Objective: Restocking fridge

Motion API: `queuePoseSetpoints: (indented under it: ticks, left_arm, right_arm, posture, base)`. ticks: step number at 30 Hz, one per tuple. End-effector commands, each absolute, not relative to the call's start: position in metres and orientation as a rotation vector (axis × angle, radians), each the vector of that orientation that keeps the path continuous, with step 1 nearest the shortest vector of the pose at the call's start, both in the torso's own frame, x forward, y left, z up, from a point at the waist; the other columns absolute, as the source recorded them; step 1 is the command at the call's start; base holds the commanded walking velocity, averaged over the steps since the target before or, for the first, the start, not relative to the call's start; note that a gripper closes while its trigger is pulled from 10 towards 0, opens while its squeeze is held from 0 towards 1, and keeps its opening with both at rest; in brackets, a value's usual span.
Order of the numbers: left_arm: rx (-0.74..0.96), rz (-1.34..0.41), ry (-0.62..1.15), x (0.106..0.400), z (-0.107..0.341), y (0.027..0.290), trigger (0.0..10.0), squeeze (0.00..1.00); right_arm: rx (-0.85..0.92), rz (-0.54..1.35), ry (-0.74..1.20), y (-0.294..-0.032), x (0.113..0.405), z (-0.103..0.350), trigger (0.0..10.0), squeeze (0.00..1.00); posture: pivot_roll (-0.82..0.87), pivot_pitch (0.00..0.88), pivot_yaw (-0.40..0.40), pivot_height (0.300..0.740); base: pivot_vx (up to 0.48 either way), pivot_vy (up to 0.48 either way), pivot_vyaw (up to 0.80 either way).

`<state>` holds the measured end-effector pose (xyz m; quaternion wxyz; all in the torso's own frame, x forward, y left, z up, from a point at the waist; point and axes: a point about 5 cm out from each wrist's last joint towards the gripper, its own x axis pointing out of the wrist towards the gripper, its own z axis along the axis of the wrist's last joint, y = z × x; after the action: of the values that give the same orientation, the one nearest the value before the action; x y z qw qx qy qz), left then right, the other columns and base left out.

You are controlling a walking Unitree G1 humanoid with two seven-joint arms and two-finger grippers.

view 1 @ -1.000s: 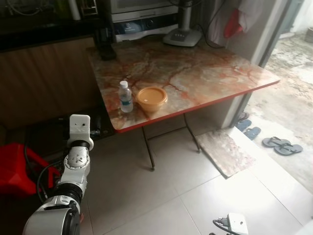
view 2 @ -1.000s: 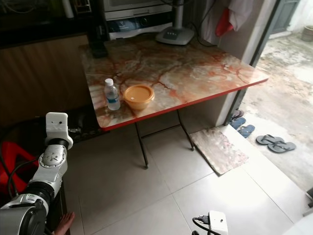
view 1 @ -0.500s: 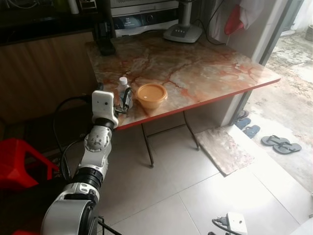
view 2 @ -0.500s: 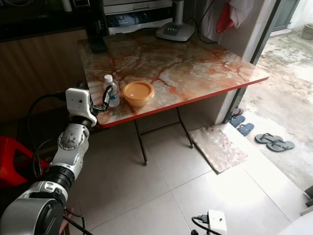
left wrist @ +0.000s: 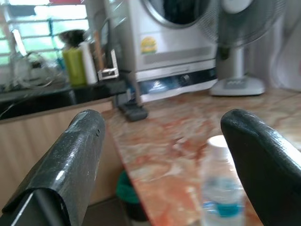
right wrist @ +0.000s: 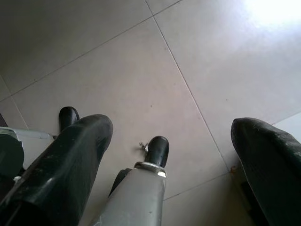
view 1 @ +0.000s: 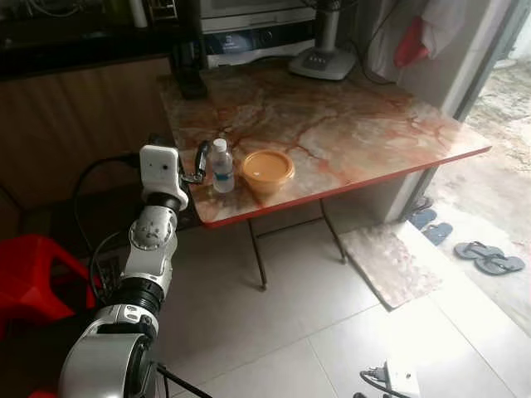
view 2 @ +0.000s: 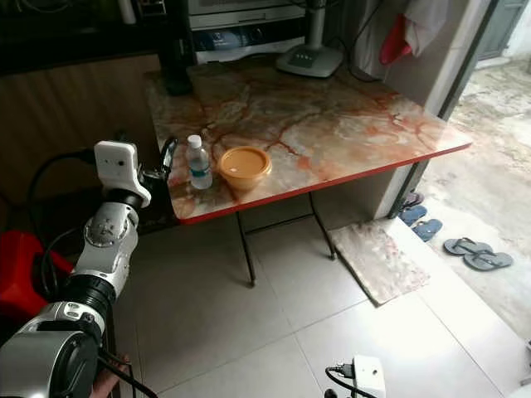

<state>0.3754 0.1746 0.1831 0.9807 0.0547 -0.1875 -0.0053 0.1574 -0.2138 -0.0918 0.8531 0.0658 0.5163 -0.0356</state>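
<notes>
The bottle [view 1: 221, 165] and bowl [view 1: 267, 167] stand near the tabletop's [view 1: 348, 124] front edge; the left hand [view 1: 202, 161], fingers spread, is raised just beside the bottle.

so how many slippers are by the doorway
5 visible: a blue pair tucked beside the doorframe, a dark purplish one behind them, and a grey pair further out on the concrete. More may be hidden behind the doorframe.

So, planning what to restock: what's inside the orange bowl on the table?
The orange bowl beside the water bottle has an orange lid on it, so its contents are hidden.
</notes>
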Motion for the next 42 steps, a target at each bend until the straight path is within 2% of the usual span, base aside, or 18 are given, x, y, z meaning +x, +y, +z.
queuePoseSetpoints:
  ticks: [1, 15, 22, 26, 28, 33, 34, 36, 39, 40, 42]
  left_arm:
    - [0.112, -0.016, -0.401, 0.379, 0.194, 0.173, 10.0, 0.0]
    - [0.096, -0.028, -0.418, 0.38, 0.202, 0.171, 10.0, 0.0]
    - [0.142, -0.091, -0.463, 0.372, 0.213, 0.161, 10.0, 0.0]
    - [0.156, -0.113, -0.523, 0.368, 0.23, 0.157, 10.0, 0.0]
    - [0.201, -0.071, -0.564, 0.367, 0.257, 0.164, 10.0, 0.0]
    - [0.179, -0.016, -0.436, 0.367, 0.288, 0.179, 10.0, 0.0]
    - [0.094, -0.026, -0.33, 0.369, 0.286, 0.179, 10.0, 0.0]
    - [0.054, -0.032, -0.233, 0.371, 0.279, 0.18, 10.0, 0.0]
    - [0.049, -0.017, -0.139, 0.368, 0.27, 0.184, 10.0, 0.0]
    - [0.059, -0.084, -0.034, 0.362, 0.259, 0.183, 10.0, 0.0]
    - [0.082, -0.151, 0.029, 0.358, 0.253, 0.182, 10.0, 0.0]
  right_arm:
    - [0.156, -0.086, 1.076, -0.214, 0.159, -0.091, 10.0, 0.0]
    - [0.149, -0.075, 1.086, -0.213, 0.158, -0.092, 10.0, 0.0]
    - [0.14, -0.064, 1.11, -0.21, 0.147, -0.096, 10.0, 0.0]
    - [0.144, -0.071, 1.126, -0.209, 0.141, -0.099, 10.0, 0.0]
    - [0.148, -0.079, 1.154, -0.208, 0.132, -0.102, 10.0, 0.0]
    - [0.135, -0.067, 1.18, -0.206, 0.119, -0.107, 10.0, 0.0]
    - [0.135, -0.068, 1.184, -0.206, 0.116, -0.107, 10.0, 0.0]
    - [0.134, -0.068, 1.187, -0.206, 0.114, -0.108, 10.0, 0.0]
    - [0.129, -0.065, 1.195, -0.205, 0.112, -0.109, 10.0, 0.0]
    - [0.124, -0.066, 1.202, -0.206, 0.108, -0.11, 10.0, 0.0]
    - [0.12, -0.066, 1.206, -0.207, 0.105, -0.11, 10.0, 0.0]
  posture:
    - [0.08, 0.0, -0.001, 0.74]
    - [0.08, 0.0, 0.003, 0.74]
    - [0.07, 0.0, 0.025, 0.74]
    - [0.1, 0.0, 0.016, 0.74]
    - [0.13, 0.0, 0.001, 0.74]
    - [0.16, 0.0, -0.009, 0.74]
    - [0.17, 0.0, -0.014, 0.74]
    - [0.17, 0.0, -0.018, 0.74]
    - [0.17, 0.0, -0.021, 0.74]
    - [0.18, 0.0, -0.029, 0.74]
    - [0.18, 0.0, -0.032, 0.74]
  base:
    - [0.334, 0.0, 0.0]
    - [0.329, 0.0, 0.0]
    - [0.0, 0.0, 0.0]
    - [0.0, 0.0, 0.0]
    - [0.0, 0.0, 0.0]
    - [0.0, 0.0, 0.0]
    - [0.0, 0.0, 0.0]
    - [0.0, 0.0, 0.0]
    - [0.0, 0.0, 0.0]
    - [0.0, 0.0, 0.0]
    - [0.0, 0.0, 0.0]
